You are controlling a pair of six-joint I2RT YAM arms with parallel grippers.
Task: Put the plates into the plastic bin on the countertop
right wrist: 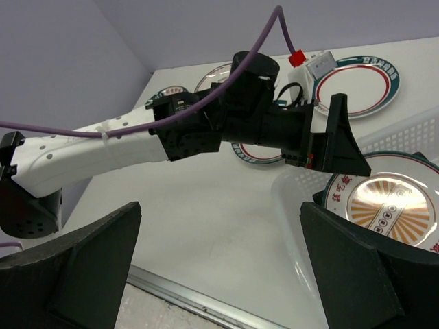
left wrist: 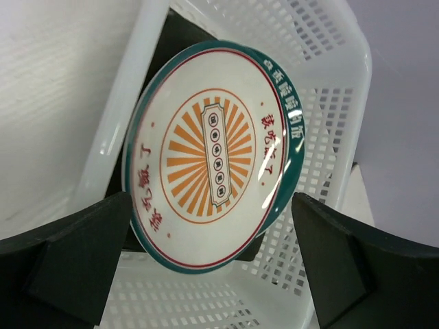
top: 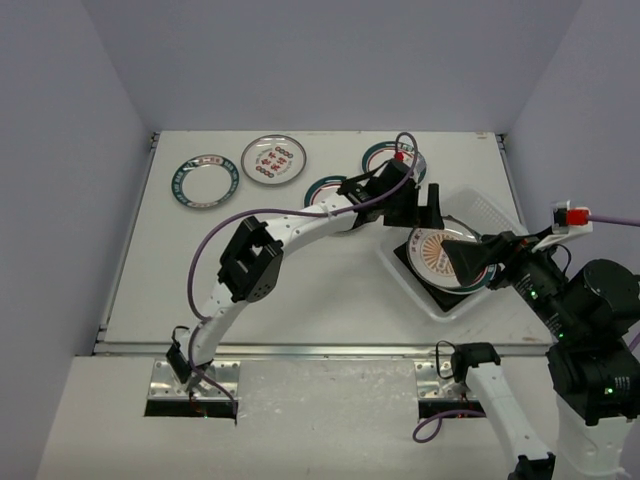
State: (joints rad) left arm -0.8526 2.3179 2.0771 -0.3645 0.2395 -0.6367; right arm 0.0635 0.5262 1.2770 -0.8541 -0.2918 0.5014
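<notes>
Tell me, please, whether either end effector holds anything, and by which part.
Nothing is held: the left end effector and right end effector stand open; the plate lies in the bin.

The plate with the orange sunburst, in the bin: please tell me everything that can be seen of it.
The round plate looks like glazed white ceramic, with a teal rim, a thin red line, red characters and an orange sunburst around a long central panel. It lies face up, perhaps a little tilted, inside the plastic bin, on another round, teal-rimmed plate. The left gripper hangs open above it; its fingers do not touch it.
</notes>
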